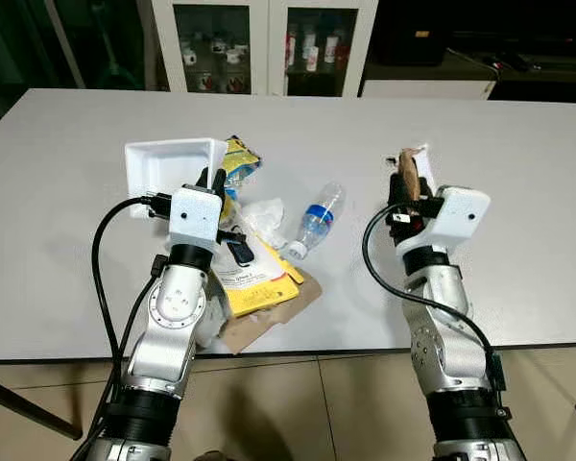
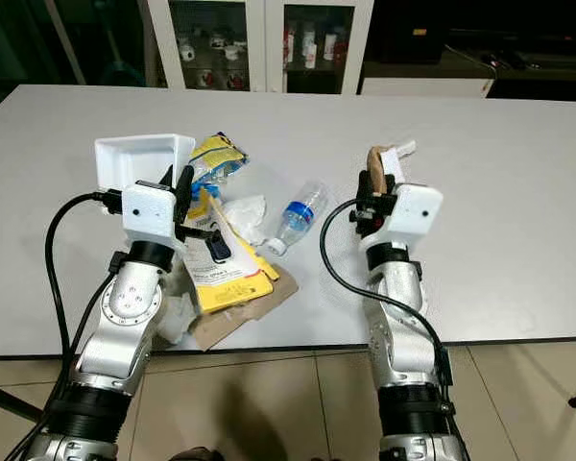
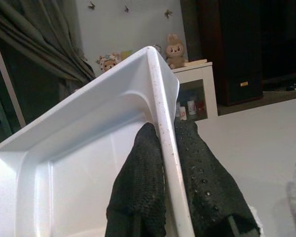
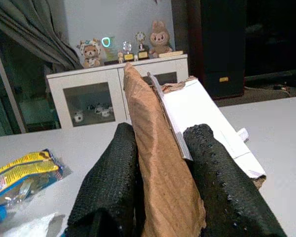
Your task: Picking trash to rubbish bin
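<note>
**Both grippers loaded, trash lifted off the table pile**

Left gripper [image 3: 160, 197]: its 2 black fingers [image 3: 140, 182] are pinched on the rim of the white foam tray [image 1: 163, 165], 1 finger inside the wall and 1 outside. We judge the rim grip sensible: the tray is too wide to span, and the thin upright wall is the only part narrow enough to fit between the fingers. In the head views the tray stands tilted on edge above the left wrist, over the left-centre part of the table.

Right gripper [image 4: 160, 192]: fingers pressed together on a folded piece of brown cardboard with a white sheet [image 4: 207, 118] against it. The piece [image 1: 409, 173] stands upright out of the grip, so it is carried edge-on rather than flat. We judge it is held clear of the table, though contact at its far end cannot be ruled out.

Remaining trash on the grey table [image 1: 518, 144], between the 2 arms:
- yellow snack bag [image 1: 238, 158], just beside the tray
- crumpled white tissue [image 1: 264, 213]
- empty plastic bottle with blue label [image 1: 317, 219], lying on its side
- yellow flat package [image 1: 254, 283] on top of a brown paper sheet [image 1: 278, 312], near the table's near edge

We cannot locate a rubbish bin from here. Our reading: 2 items are secured for transport; about 5 pieces wait on the table.
</note>
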You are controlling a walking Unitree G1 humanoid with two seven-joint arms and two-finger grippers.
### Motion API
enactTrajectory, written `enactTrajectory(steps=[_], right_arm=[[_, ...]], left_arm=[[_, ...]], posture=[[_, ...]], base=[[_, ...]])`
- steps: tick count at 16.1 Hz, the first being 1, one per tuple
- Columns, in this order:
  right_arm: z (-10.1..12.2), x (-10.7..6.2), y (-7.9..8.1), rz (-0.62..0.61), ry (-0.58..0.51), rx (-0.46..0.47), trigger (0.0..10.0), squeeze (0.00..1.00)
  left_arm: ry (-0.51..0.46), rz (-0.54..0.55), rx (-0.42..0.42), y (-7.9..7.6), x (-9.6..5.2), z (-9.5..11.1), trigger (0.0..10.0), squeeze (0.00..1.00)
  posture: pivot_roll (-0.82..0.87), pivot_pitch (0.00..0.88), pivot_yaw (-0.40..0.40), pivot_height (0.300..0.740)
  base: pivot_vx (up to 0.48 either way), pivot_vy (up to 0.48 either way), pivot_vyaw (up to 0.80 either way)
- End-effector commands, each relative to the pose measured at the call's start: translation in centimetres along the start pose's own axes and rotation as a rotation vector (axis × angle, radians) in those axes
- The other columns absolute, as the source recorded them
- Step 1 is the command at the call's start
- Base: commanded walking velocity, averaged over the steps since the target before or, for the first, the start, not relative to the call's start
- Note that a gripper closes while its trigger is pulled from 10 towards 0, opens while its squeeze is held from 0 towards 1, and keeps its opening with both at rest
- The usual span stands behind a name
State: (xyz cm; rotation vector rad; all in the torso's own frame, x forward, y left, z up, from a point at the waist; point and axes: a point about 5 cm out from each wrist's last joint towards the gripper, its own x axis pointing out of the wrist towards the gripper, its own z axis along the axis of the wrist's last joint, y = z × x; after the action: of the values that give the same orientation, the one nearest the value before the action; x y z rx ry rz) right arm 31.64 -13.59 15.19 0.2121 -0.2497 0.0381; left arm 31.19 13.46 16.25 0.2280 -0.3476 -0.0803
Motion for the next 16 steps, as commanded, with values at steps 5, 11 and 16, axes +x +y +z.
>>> enactTrajectory(steps=[5, 11, 16], right_arm=[[-0.46, -0.31, -0.17, -0.002, 0.026, -0.003, 10.0, 0.00], [-0.60, -0.40, -0.21, -0.005, 0.036, -0.001, 10.0, 0.00], [-0.59, -0.30, -0.19, -0.001, 0.039, -0.001, 10.0, 0.00]], left_arm=[[0.003, -0.003, -0.005, -0.33, -0.10, 0.00, 10.0, 0.00], [-0.001, -0.007, -0.004, -0.58, -0.11, 0.06, 10.0, 0.00], [0.010, -0.001, -0.003, -0.56, -0.20, -0.17, 10.0, 0.00]], posture=[[0.04, 0.000, -0.031, 0.740], [0.04, 0.001, -0.035, 0.740], [0.04, 0.012, -0.043, 0.740]], base=[[0.000, 0.000, 0.00], [-0.087, 0.000, 0.00], [-0.329, 0.000, 0.00]])
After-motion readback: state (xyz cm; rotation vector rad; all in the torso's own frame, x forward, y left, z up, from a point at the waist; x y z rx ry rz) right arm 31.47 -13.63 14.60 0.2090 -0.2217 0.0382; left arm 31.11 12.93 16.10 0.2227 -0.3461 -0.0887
